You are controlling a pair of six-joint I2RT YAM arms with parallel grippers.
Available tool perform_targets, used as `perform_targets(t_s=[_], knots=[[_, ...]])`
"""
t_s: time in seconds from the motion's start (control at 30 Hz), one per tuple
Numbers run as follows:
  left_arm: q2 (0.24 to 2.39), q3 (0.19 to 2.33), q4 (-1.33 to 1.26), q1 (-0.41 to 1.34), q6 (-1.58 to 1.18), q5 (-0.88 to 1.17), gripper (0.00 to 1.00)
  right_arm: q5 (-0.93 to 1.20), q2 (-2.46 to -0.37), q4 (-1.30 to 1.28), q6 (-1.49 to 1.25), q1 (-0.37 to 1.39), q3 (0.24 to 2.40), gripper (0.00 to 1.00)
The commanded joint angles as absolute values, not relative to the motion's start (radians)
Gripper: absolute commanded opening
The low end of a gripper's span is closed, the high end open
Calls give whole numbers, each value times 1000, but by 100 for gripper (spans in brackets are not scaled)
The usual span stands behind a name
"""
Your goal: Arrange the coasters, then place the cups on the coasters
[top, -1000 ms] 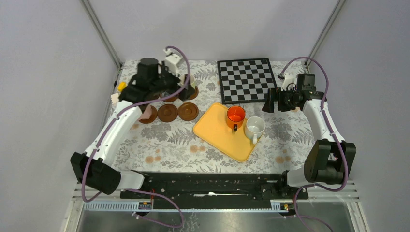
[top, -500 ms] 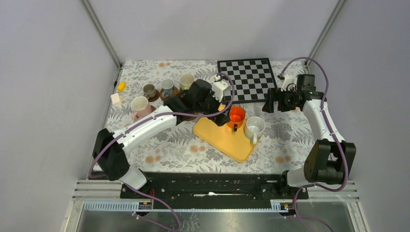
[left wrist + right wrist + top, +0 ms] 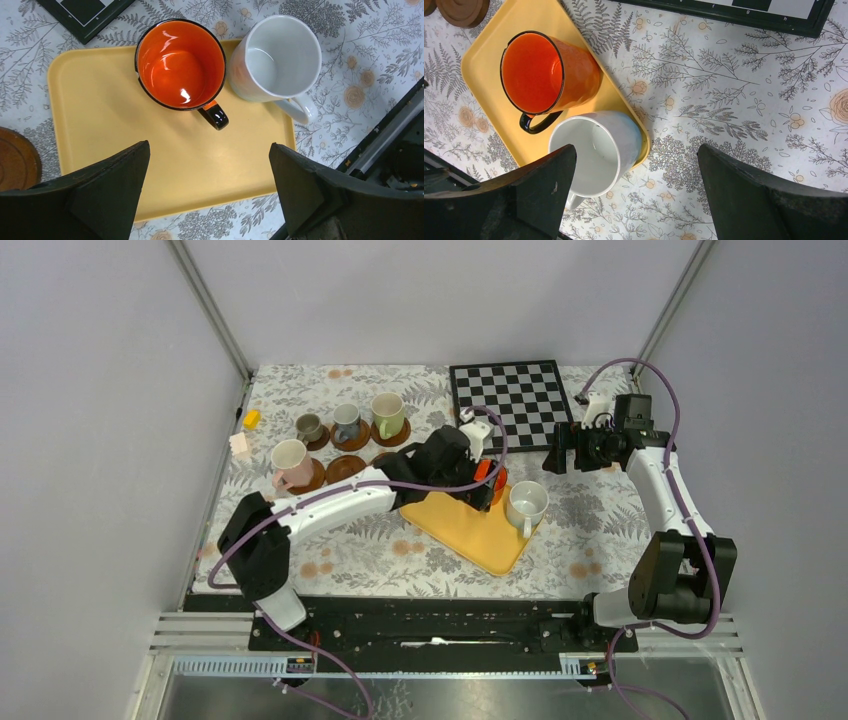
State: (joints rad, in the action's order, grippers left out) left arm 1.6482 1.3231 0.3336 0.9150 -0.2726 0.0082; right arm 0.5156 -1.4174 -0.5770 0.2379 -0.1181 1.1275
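orange-red cup [image 3: 180, 62], white cup [image 3: 277, 55], yellow tray [image 3: 100, 115], black-and-white chequered board [image 3: 510, 405]

Bright, even light falls from overhead, leaving only soft, faint shadows on the tabletop [image 3: 380, 540]. The orange mug [image 3: 180, 62] carries small glare spots at 6 and 11 o'clock. Wrist views are sharp; the left end effector [image 3: 209, 146] reads as near-featureless black.
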Motion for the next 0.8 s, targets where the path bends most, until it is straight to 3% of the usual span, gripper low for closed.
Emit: perform_targets(t_s=[0.0, 0.23, 0.4, 0.77], knots=[[1675, 1315, 247, 944, -330, -69, 99, 510, -1388, -563, 230, -121, 1134, 98], [1733, 1270, 225, 1006, -368, -130, 96, 481, -1394, -555, 226, -123, 1134, 98], [1777, 1274, 205, 1011, -392, -239, 83, 454, -1397, -551, 207, -126, 1140, 98], [1860, 1331, 156, 1011, -393, -313, 72, 439, -1387, -537, 196, -127, 1132, 98]])
